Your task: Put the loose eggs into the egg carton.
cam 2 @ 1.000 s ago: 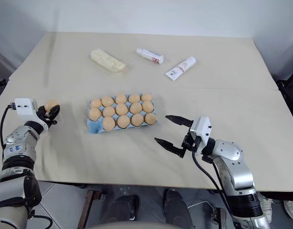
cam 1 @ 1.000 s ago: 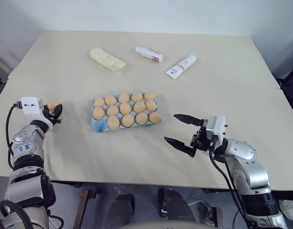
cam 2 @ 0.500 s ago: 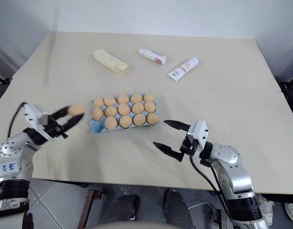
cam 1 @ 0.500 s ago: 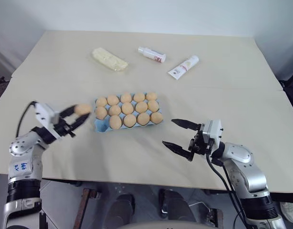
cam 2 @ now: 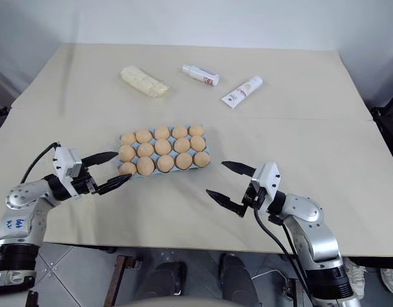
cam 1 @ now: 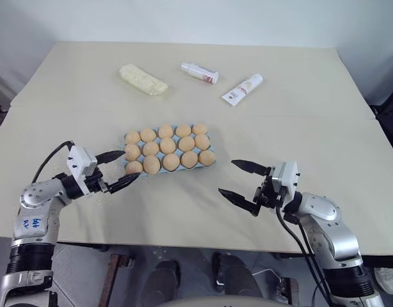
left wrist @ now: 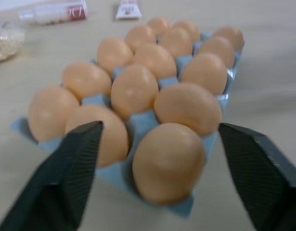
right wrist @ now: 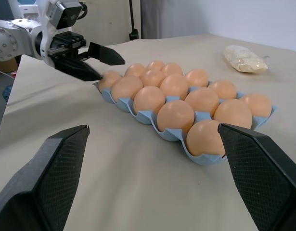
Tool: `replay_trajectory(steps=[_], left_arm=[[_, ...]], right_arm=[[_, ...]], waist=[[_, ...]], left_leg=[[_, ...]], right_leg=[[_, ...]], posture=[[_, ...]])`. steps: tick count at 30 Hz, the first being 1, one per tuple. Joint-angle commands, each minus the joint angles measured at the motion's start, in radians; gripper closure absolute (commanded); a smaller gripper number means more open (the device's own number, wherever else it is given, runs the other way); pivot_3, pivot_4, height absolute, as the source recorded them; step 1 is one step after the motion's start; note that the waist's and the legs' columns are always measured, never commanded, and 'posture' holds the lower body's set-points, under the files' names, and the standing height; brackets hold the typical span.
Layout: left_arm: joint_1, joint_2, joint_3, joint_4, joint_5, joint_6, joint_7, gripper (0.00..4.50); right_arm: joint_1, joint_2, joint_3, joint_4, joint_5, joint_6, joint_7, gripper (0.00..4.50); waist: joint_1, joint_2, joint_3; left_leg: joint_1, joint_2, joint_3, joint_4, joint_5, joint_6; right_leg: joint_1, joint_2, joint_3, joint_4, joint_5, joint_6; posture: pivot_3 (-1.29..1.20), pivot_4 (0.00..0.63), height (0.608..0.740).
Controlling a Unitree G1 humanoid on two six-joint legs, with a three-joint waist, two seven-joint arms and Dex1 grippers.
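The light blue egg carton lies mid-table, and every cup I see holds an orange-tan egg. My left gripper is open at the carton's near left corner. Its black fingers stand on either side of the egg in that corner cup, apart from the shell. The same egg rests low in its cup. My right gripper hangs open and empty to the right of the carton, near the table's front edge. The right wrist view looks across the carton to the left gripper.
At the far side of the table lie a pale yellow wrapped block, a small white bottle and a white tube. The table's front edge runs close under both grippers.
My left gripper brought an egg from the table's left side to the carton's near left corner and opened; the egg now sits in that cup. The right arm stayed put.
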Motion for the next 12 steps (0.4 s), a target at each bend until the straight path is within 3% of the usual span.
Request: replay_trajectory(steps=[1,7,12], left_arm=[[0.034,0.054,0.07,-0.025,-0.007,-0.003,-0.009,0.01],[0.114,0.127,0.131,-0.065,0.006,-0.025,-0.018,0.01],[0.179,0.115,0.145,-0.131,0.014,-0.039,-0.002,0.01]], right_arm=[[0.01,-0.012,-0.019,-0.036,0.009,-0.02,0.005,0.0],[0.023,-0.053,-0.057,-0.011,0.018,-0.023,0.031,0.0],[0.024,-0.082,-0.096,0.027,0.01,-0.033,0.032,0.0]], waist=[[0.001,0.0,0.0],[0.002,0.0,0.0],[0.005,0.0,0.0]], left_leg=[[0.0,0.0,0.0,0.0,0.0,0.0],[0.0,0.0,0.0,-0.001,0.0,0.0],[0.0,0.0,0.0,-0.002,0.0,0.001]], right_leg=[[0.0,0.0,0.0,0.0,0.0,0.0],[0.0,0.0,0.0,-0.001,0.0,0.0],[0.001,-0.001,0.0,-0.003,0.0,0.0]], posture=[[0.0,0.15,0.74],[0.0,0.15,0.74],[0.0,0.15,0.74]])
